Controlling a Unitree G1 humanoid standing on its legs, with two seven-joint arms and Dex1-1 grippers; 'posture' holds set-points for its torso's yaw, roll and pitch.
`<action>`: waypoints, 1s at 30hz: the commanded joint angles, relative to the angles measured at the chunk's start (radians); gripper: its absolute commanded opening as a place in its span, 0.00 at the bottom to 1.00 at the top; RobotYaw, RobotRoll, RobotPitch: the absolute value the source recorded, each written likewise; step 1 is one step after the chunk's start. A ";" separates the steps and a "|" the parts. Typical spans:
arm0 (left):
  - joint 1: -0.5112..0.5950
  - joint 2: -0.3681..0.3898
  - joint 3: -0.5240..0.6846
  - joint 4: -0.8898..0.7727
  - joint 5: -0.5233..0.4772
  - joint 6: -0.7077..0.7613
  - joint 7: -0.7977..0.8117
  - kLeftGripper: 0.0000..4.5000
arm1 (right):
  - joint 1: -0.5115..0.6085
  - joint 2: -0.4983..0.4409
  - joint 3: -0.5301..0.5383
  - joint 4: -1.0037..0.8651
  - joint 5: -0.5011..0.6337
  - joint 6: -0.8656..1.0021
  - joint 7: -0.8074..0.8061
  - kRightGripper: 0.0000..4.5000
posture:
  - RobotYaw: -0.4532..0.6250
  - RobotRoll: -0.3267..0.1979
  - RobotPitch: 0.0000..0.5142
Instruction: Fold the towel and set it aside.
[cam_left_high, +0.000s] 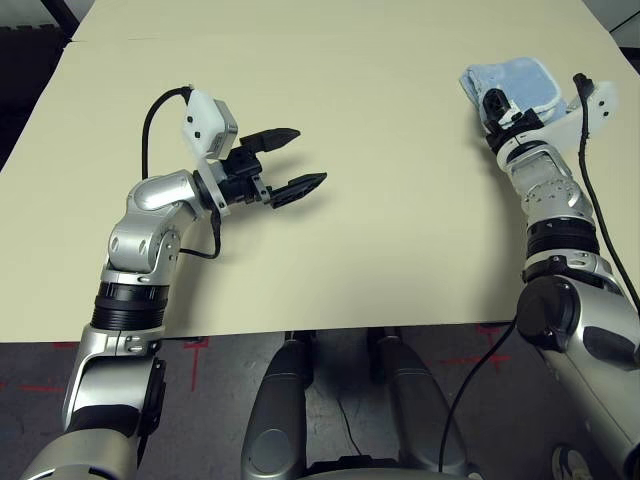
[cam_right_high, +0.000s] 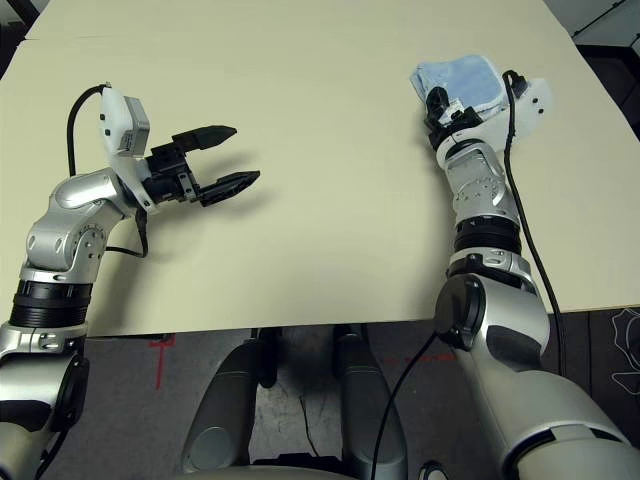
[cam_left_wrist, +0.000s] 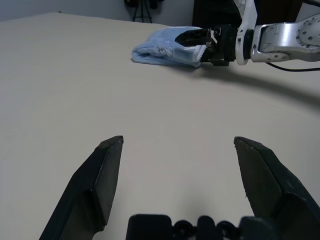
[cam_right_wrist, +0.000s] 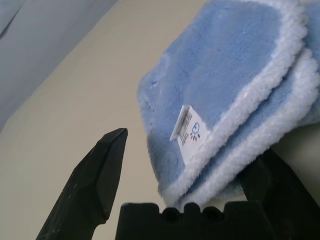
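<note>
Cream table (cam_left_high: 400, 200) above dark grey floor (cam_left_high: 225, 400)

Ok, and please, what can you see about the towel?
The light blue towel lies folded in layers near the table's far right corner. It looks fuzzy, with a thick white edging and a small white printed label. The right gripper stands open at it, one finger against its edge.

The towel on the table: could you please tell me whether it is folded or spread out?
Folded: the towel shows stacked layers, with two white edges lying one above the other.
</note>
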 joint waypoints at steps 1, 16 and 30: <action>0.003 -0.004 -0.002 0.011 0.013 -0.015 0.002 1.00 | 0.084 -0.025 0.071 -0.171 0.015 0.098 0.084 0.99 | 0.44 0.62 0.56; 0.048 -0.013 0.042 -0.001 0.006 -0.001 0.085 1.00 | 0.129 -0.196 0.232 -0.085 -0.100 0.005 0.443 0.99 | 0.45 0.62 0.52; 0.027 0.000 0.029 0.016 0.011 -0.009 0.067 1.00 | 0.245 -0.311 0.218 -0.166 -0.028 0.256 0.568 0.99 | 0.44 0.62 0.52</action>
